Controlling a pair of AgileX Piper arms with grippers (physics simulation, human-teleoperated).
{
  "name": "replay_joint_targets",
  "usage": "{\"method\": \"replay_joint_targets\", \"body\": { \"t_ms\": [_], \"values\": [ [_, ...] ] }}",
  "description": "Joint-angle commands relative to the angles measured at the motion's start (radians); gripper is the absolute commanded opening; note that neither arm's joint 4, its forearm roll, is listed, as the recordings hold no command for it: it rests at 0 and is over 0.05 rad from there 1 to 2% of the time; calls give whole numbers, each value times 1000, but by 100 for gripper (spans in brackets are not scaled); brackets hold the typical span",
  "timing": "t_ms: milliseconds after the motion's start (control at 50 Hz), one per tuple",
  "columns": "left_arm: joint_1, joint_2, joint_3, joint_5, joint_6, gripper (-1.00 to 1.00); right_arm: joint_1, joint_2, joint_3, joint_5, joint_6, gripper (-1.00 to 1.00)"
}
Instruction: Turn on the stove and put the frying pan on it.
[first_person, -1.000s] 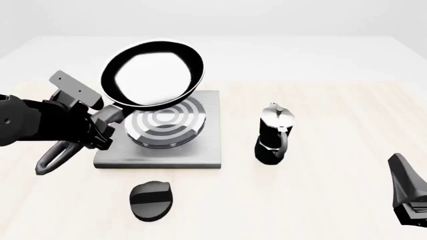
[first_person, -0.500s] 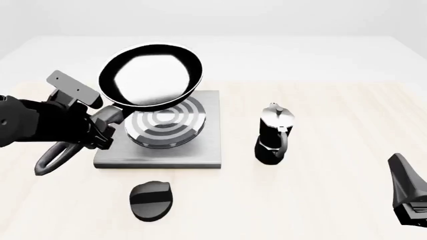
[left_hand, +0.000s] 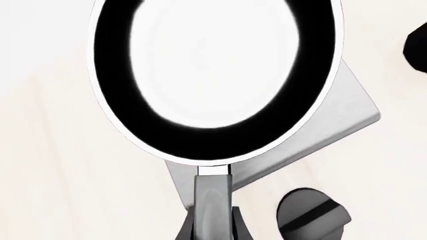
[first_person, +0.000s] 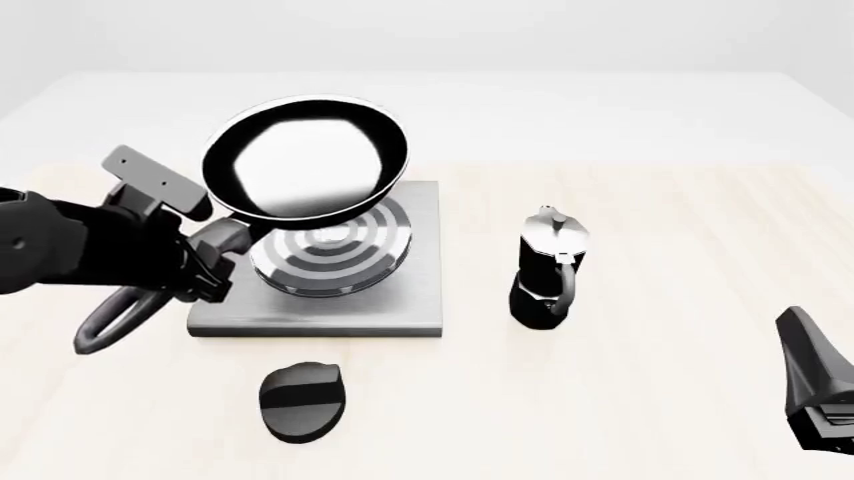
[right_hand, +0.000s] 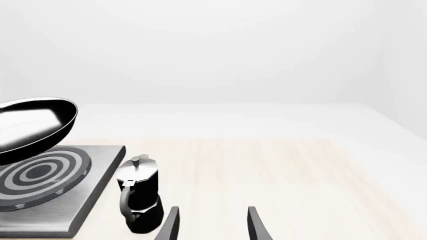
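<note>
Left hand (first_person: 203, 262) is clamped on the frying pan (first_person: 304, 157) by its long black handle, fingers closed around the handle near the pan end; the handle's loop end sticks out down and to the left past the hand in the front view. Pan is held in the air, tilted, over the stove (first_person: 400, 305), not resting on it. The right wrist view shows a clear gap between the pan (right_hand: 30, 127) bottom and the silver rings (right_hand: 37, 172). In the left wrist view the pan (left_hand: 215, 75) fills most of the frame, reflective inside showing white, with the stove (left_hand: 320, 135) plate corner poking out beneath it and the left hand (left_hand: 212, 231) at the handle.

Stove plate sits flat on the table (first_person: 667, 400), left of centre. The black oval knob (first_person: 303, 400) lies on the table just in front of the stove, apart from it, nothing touching it; also seen in the left wrist view (left_hand: 312, 216).

Moka pot (first_person: 549, 268) stands upright to the right of the stove, near but not touching; same in the right wrist view (right_hand: 139, 196).

Right hand (first_person: 817, 395) sits low at the right edge of the front view, well apart from everything; the right wrist view shows its fingers (right_hand: 172, 226) spread apart, holding nothing.
</note>
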Motion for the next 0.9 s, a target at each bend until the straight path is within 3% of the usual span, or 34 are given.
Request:
{"method": "replay_joint_targets", "body": {
  "t_ms": [20, 420, 900],
  "values": [
    [7, 27, -13, -2, 85, -100, 0, 0, 0, 0, 0, 100],
    [-35, 89, 4, -57, 24, -100, 0, 0, 0, 0, 0, 100],
    [-30, 134, 53, -122, 18, -100, 0, 0, 0, 0, 0, 100]
  ]
}}
